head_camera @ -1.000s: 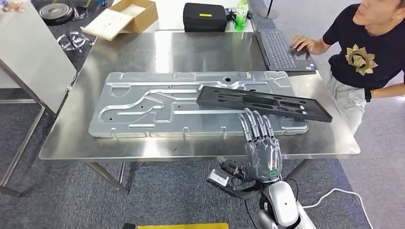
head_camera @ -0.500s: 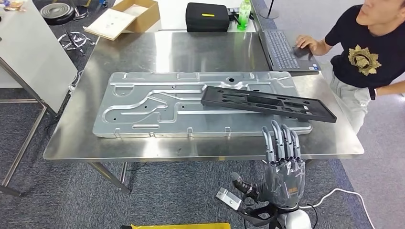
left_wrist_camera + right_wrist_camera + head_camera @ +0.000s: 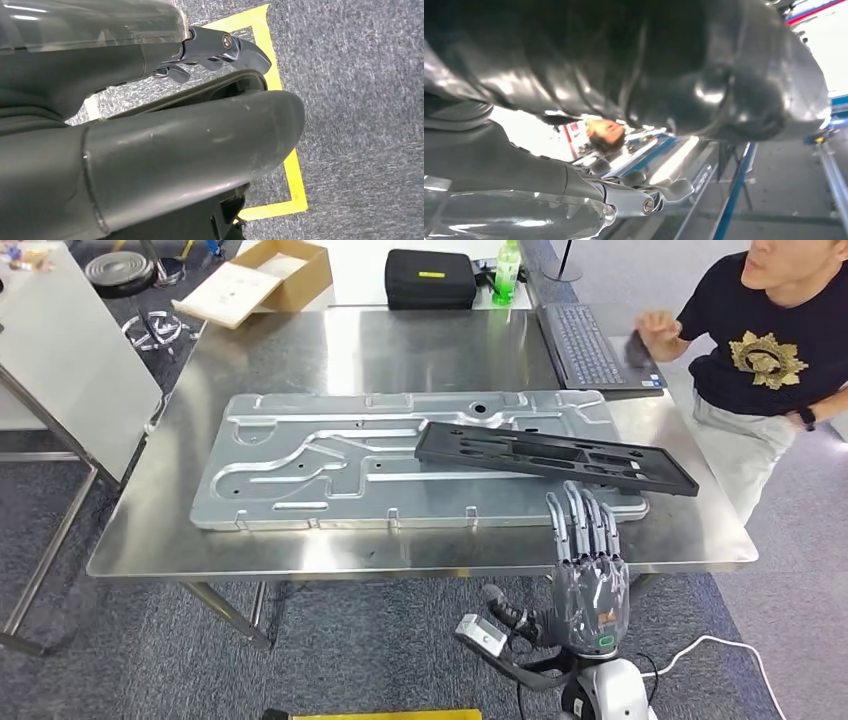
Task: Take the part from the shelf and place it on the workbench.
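Silver and grey, our right hand (image 3: 588,575) sits at the lower right of the head view, fingers straight, slightly apart and holding nothing, their tips reaching in past the near edge of the steel workbench (image 3: 150,540). Just above the fingertips lies the long black slotted plastic part (image 3: 555,457), resting at a slant across the right end of a large ribbed aluminium plate (image 3: 330,465) in the middle of the frame, its far right end jutting past the plate over bare steel. We judge the placing done and the step in hand to be clearing the arm. To do that well we should draw the hand straight down-frame, fingers kept flat so they catch neither the part's near edge nor the bench lip, and watch the seated person in a black shirt (image 3: 765,340) at the upper right.

Our left hand (image 3: 220,47) appears in the left wrist view at the upper centre, fingers stretched out and holding nothing, over grey carpet (image 3: 360,75) with yellow floor tape (image 3: 295,175) at lower right. Bench and part show in the head view. In the right wrist view, dark fingers (image 3: 664,192) stretch out at lower centre.
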Robot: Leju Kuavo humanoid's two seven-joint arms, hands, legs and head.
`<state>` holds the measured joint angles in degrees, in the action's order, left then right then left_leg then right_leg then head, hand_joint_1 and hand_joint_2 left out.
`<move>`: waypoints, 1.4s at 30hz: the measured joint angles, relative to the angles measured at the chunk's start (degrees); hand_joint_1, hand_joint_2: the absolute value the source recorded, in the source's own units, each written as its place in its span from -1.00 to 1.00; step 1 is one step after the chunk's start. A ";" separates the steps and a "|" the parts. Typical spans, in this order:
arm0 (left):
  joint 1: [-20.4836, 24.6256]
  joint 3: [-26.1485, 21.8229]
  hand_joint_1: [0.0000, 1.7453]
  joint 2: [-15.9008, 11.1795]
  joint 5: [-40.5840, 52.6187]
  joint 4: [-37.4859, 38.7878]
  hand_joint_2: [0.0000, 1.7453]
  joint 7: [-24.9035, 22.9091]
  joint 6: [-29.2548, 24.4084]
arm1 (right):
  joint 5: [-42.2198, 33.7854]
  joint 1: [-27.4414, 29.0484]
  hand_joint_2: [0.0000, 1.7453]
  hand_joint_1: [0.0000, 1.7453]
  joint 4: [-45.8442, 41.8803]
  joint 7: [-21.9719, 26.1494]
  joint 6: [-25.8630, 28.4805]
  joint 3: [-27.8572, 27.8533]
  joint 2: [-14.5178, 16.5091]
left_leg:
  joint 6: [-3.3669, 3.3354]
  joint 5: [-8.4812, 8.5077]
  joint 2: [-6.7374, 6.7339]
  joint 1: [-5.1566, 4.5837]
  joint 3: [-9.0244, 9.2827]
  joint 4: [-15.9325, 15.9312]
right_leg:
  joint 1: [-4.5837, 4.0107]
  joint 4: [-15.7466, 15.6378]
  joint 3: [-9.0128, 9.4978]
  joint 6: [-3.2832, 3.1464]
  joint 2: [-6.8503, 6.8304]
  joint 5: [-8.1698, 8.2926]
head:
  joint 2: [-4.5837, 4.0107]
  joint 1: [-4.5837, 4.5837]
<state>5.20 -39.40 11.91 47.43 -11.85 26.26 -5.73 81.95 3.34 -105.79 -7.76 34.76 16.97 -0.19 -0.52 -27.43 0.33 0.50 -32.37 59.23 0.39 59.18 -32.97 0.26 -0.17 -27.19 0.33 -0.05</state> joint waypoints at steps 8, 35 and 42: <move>-0.16 0.01 -1.00 -0.02 -0.17 0.00 0.50 -0.58 0.70 | -0.49 -1.42 -0.50 -1.00 2.36 0.26 -0.20 0.03 -0.01 | -2.23 1.05 -0.05 -0.16 -0.15 -1.14 | 0.40 13.42 -6.23 1.73 0.09 -7.11 | 0.00 -0.01; -0.46 -0.01 -1.00 0.11 0.43 0.00 1.00 -1.94 1.49 | -2.74 -3.93 1.00 -1.00 5.35 -0.42 -2.57 0.01 -0.51 | -1.75 1.91 -2.03 -0.24 -1.14 -1.25 | -0.14 1.48 1.02 1.06 -3.85 -3.26 | 0.00 0.05; -0.31 -0.01 -1.00 0.11 0.55 0.00 1.00 -1.98 1.45 | -2.87 -3.75 1.00 -1.00 5.51 -0.43 -2.56 0.01 -0.56 | -2.23 2.16 -0.06 -0.28 -1.29 -1.33 | 0.09 13.07 -4.55 1.35 -0.09 -9.21 | 0.00 0.05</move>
<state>4.90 -39.41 12.02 47.98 -11.85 24.28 -4.28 79.08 -0.40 -100.28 -8.19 32.20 16.98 -0.74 -2.76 -25.27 0.27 0.22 -33.65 57.90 0.49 72.25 -37.52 1.61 -0.26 -36.40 0.33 0.00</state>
